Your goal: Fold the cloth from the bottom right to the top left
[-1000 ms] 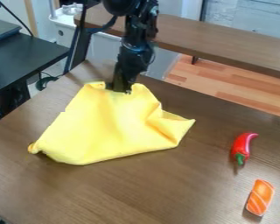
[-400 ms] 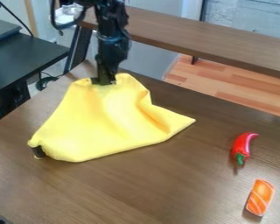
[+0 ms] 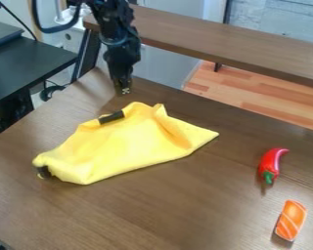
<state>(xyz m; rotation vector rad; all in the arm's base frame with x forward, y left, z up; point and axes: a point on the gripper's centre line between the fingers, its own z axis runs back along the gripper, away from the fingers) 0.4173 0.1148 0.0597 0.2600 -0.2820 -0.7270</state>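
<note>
Just beyond the rumpled yellow cloth (image 3: 129, 146) hangs the gripper (image 3: 123, 91); I cannot tell whether it is wide or narrow. Right of the cloth lies a red pepper (image 3: 270, 162).

black robot arm (image 3: 120, 36) in from the top edge, gripper (image 3: 122, 90) pointing down

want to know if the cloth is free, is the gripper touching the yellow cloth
Apart. The camera view shows a strip of brown table between the tip of the gripper and the cloth's top edge.
</note>
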